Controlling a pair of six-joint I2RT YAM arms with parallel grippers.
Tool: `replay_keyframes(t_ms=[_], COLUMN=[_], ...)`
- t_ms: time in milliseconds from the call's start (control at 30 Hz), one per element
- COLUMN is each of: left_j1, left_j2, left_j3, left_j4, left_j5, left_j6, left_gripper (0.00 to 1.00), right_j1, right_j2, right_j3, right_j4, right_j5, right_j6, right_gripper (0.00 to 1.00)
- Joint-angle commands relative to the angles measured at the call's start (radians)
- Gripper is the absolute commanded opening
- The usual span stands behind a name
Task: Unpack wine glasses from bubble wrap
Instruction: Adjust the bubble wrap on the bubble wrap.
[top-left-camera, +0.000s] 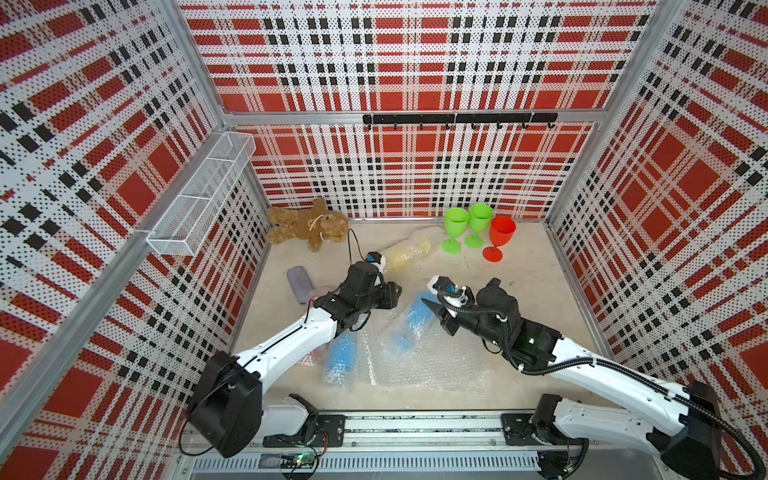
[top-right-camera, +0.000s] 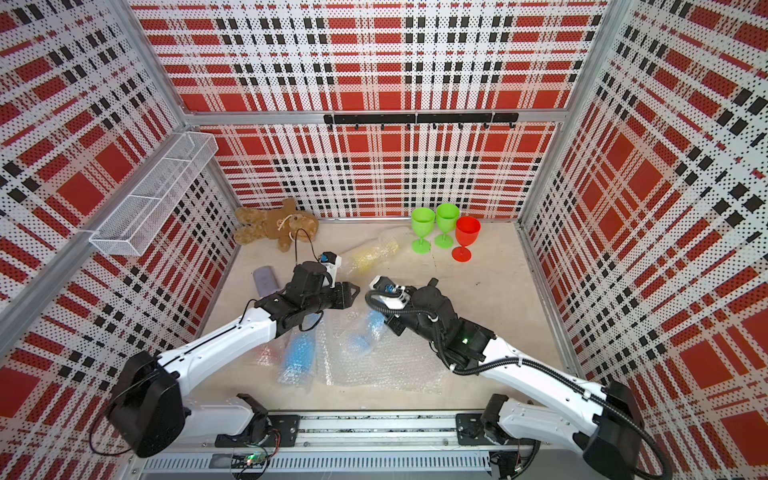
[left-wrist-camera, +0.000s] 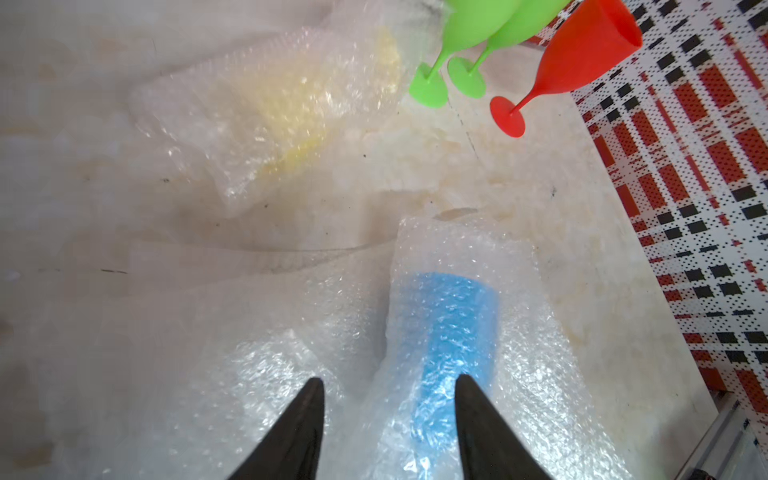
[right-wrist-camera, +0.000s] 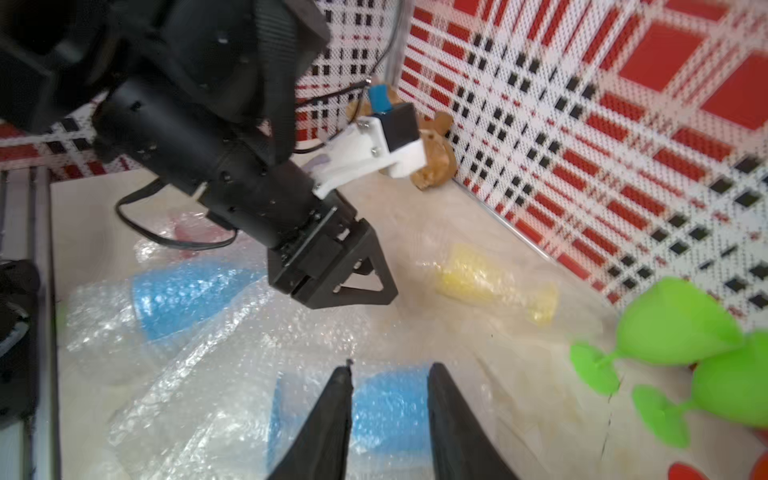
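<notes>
Two green wine glasses (top-left-camera: 456, 222) (top-left-camera: 481, 216) and a red one (top-left-camera: 502, 230) stand bare at the back right. A yellow one (top-left-camera: 405, 253) lies in bubble wrap at the back middle. Two blue ones lie wrapped: one mid-table (top-left-camera: 415, 318) (right-wrist-camera: 386, 407), one nearer the left arm (top-left-camera: 343, 353). A red one (right-wrist-camera: 187, 232) shows through wrap under the left arm. My left gripper (top-left-camera: 392, 293) (left-wrist-camera: 390, 395) hangs open over the mid-table blue glass (left-wrist-camera: 453, 328). My right gripper (top-left-camera: 434, 313) (right-wrist-camera: 390, 372) hovers at the same glass, jaws a narrow gap apart, holding nothing I can see.
Loose bubble wrap sheets (top-left-camera: 436, 365) cover the near middle of the table. A teddy bear (top-left-camera: 307, 224) lies at the back left, a grey case (top-left-camera: 300, 282) beside the left arm. A wire basket (top-left-camera: 203, 195) hangs on the left wall.
</notes>
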Motion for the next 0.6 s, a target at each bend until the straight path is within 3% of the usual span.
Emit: replay_keyframes(t_ms=[0,67,167,433,500,567], left_j1=[-0.001,-0.008,-0.055,-0.183,-0.209,-0.234], left_j2=[0.063,0.104,0.157,0.198,0.210,0.211], left_j3=[-0.001,-0.002,0.005,0.038,0.050,0.069], left_j4=[0.060,0.074,0.085,0.099,0.096,0.076], left_j5=[0.077,0.111,0.160,0.256,0.297,0.314], left_j6=[-0.044,-0.059,-0.059,-0.061,-0.052,-0.037], left_gripper=[0.53,0.53,0.53,0.52,0.52,0.52], right_j1=[-0.039,-0.095,-0.201,-0.330,-0.355,-0.360], right_j2=[0.012,0.030,0.069,0.097,0.096,0.104], right_j3=[-0.075,-0.075,-0.077,-0.110,-0.137,-0.147], right_j4=[0.004,-0.030,-0.040,-0.065,-0.044,-0.035], right_j5=[0.070,0.063,-0.093,-0.175,-0.235,-0.291], right_j6=[0.372,0.499,0.636,0.768,0.795,0.814], right_gripper=[0.05,0.00,0.00,0.09,0.19,0.40])
